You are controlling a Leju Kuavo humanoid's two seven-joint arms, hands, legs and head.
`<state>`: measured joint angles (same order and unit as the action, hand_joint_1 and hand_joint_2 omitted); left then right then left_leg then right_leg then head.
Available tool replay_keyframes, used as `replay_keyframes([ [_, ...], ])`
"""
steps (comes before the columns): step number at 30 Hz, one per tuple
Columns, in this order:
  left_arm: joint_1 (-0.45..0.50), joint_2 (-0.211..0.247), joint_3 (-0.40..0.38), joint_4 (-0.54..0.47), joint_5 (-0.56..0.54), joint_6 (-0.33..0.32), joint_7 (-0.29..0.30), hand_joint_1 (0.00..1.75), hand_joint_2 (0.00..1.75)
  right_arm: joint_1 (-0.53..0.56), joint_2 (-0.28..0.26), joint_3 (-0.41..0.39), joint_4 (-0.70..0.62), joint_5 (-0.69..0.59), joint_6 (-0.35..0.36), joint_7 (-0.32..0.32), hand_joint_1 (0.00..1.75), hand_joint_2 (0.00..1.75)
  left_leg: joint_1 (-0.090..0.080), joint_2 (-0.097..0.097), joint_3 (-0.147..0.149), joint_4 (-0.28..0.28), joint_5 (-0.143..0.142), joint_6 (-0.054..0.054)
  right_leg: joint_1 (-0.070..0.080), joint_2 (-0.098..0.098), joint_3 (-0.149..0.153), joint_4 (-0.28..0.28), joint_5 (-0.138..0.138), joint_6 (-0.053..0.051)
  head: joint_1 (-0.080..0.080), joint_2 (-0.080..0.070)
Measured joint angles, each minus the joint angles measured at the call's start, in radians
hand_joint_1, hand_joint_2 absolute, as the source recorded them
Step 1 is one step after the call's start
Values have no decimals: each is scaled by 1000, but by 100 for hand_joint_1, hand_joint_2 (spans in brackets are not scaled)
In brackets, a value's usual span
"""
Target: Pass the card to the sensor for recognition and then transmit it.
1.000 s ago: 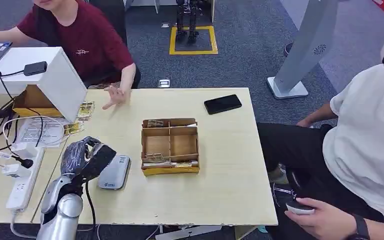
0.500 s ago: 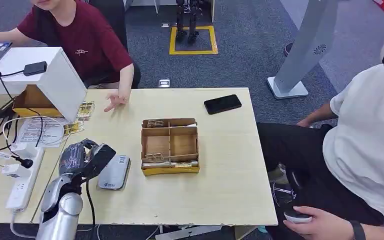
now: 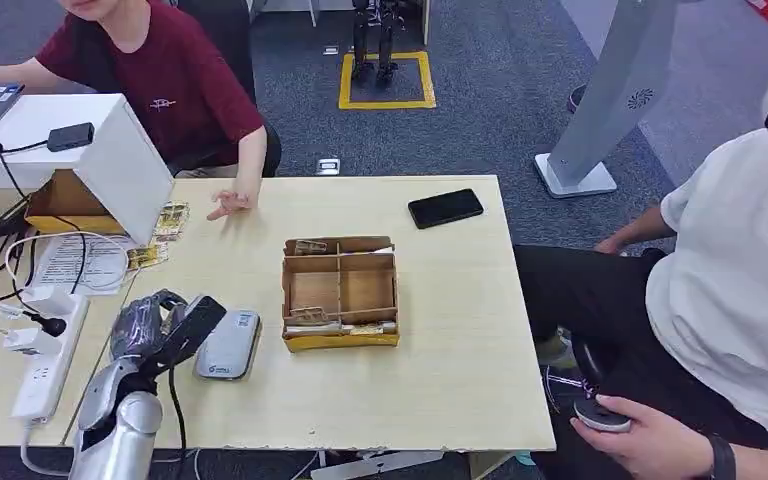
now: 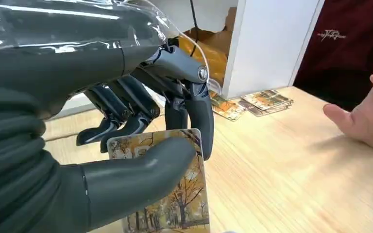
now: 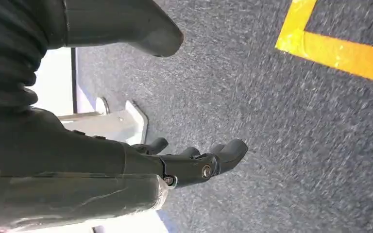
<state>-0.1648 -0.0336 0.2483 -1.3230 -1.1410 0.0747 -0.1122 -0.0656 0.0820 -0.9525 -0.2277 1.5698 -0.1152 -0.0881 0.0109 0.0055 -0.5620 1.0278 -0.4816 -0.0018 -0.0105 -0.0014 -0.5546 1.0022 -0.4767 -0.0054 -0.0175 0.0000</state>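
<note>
card: pinched in my left hand (image 4: 141, 160), thumb pressed over its picture face and the darker fingers (image 4: 200, 127) behind it. The card (image 4: 175, 204) is one of those autumn-tree picture ones, so it's off the tabletop (image 3: 440, 370) right now.

sensor: the grey card reader (image 3: 228, 344) lies flat on the tabletop just beside my left hand (image 3: 165, 325), on the side toward the cardboard divider box (image 3: 340, 292). From the head view the hand is pretty much touching its near edge, can't tell if it actually is.

the relation that matters: reader is just inboard of the hand, toward the robot's middle, and lower. So my guess is the move is a short sideways shift plus a tilt to bring the card face down over the reader top.

long axis: the card stands roughly on edge in my grip, its long side running away from the thumb. The reader's long axis runs away from me across the tabletop, slightly slanted.

which hand is nearer: left, easily. My right hand (image 5: 194, 162) hangs over the carpet with nothing in it, fingers loosely apart.

handoff side: a person's hand (image 3: 228, 203) rests on the far edge of the tabletop, well past the reader, near a few loose cards (image 3: 170, 218) by the white box (image 3: 110, 160). That's probably where the card goes after the scan.
</note>
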Motion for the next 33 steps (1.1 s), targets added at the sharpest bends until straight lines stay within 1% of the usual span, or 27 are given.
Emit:
replay_keyframes([
  [5, -4, 0, 10, 12, -2, -2, -2, 175, 175, -1, 0, 0, 0, 0, 7, -2, 0, 175, 0, 0, 0, 0, 0, 0, 0, 0, 0, 0, 0, 0, 0, 0],
  [8, -9, 0, 15, 19, 18, -18, -12, 175, 175, -2, 1, 0, 0, 0, 8, -2, 0, 175, 0, 0, 0, 0, 0, 0, 0, 0, 0, 0, 0, 0, 0, 0],
  [11, -10, -3, 22, 23, 93, -63, -37, 175, 175, -2, 1, 0, 0, 0, 7, -2, 0, 175, 0, 0, 0, 0, 1, 1, 0, 0, 1, 0, 0, 0, 0, 0],
  [12, -9, -8, 31, 23, 168, -105, -45, 175, 175, -2, 1, 0, 0, 0, 7, -2, 0, 175, 0, 0, 0, 0, 1, 1, 0, 0, 1, 0, 0, 0, 0, 0],
  [13, -8, -8, 32, 23, 201, -123, -47, 175, 175, -2, 1, 0, 0, 0, 7, -2, 0, 175, 0, 0, 0, 0, 1, 1, 0, 0, 1, 0, 0, 0, 0, 0],
  [15, -3, -10, 32, 23, 250, -141, -53, 175, 175, -2, 1, 0, 0, 0, 7, -2, 0, 175, 0, 0, 0, 0, 1, 1, 0, 0, 0, 0, 0, 0, 0, 0],
  [18, -2, -12, 32, 23, 282, -148, -55, 175, 175, -2, 1, 0, 0, 0, 8, -2, 0, 175, 0, 0, 0, 0, 1, 1, 0, 0, 0, 0, 0, 0, 0, 0],
  [33, 2, -15, 32, 22, 310, -151, -43, 175, 175, -3, 1, 0, 0, 0, 9, 0, 0, 175, 0, 0, 0, 0, 1, 1, 0, 0, 0, 0, 0, 0, 0, 0],
])
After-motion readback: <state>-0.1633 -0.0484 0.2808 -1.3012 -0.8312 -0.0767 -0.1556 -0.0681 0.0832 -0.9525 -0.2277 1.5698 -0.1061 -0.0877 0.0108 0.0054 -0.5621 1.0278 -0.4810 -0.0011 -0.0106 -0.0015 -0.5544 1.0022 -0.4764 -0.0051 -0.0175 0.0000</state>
